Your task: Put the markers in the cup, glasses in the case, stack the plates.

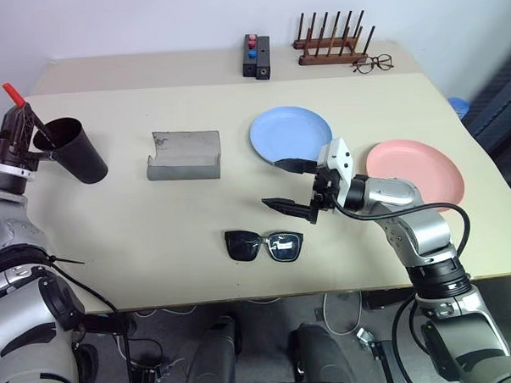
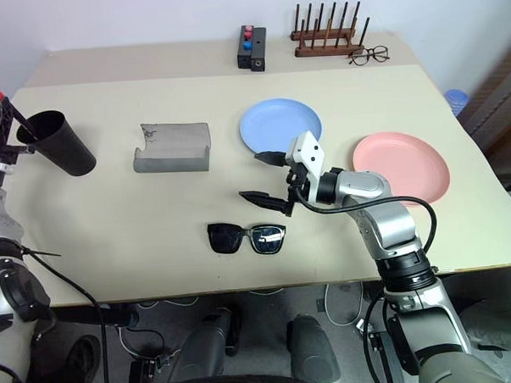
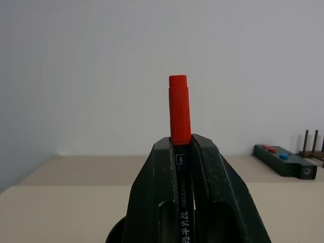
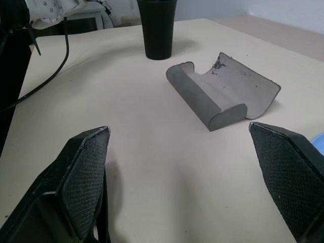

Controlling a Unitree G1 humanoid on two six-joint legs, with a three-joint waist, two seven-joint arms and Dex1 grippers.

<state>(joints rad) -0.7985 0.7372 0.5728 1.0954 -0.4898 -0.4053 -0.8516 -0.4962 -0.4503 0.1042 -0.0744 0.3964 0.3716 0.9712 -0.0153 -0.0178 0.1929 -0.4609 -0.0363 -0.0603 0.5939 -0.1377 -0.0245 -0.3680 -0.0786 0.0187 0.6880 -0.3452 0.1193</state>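
1. We see the left pincer (image 1: 19,125) at the far left edge of the worktop (image 1: 156,247), clamped on the marker (image 3: 179,114), whose red end sticks up above the fingers.
2. The marker's lower end reaches into the mouth of the cup (image 1: 74,148); the cup stands on the worktop just beside that pincer.
3. The right pincer (image 1: 291,187) hangs above the middle of the worktop with its fingers spread wide apart and nothing between them, pointing toward the robot's left.
4. The glasses (image 1: 264,244) lie folded flat on the worktop near the front edge, just in front of the right pincer and apart from it.
5. The case (image 1: 184,155) lies open between the cup and the blue plate (image 1: 288,131), with nothing in it.
6. The pink plate (image 1: 416,169) lies beside the blue one to the right, apart from it, unstacked.
7. At the back edge we see a small black box (image 1: 256,57), a wooden rack (image 1: 330,44) and wire-framed spectacles (image 1: 374,64).
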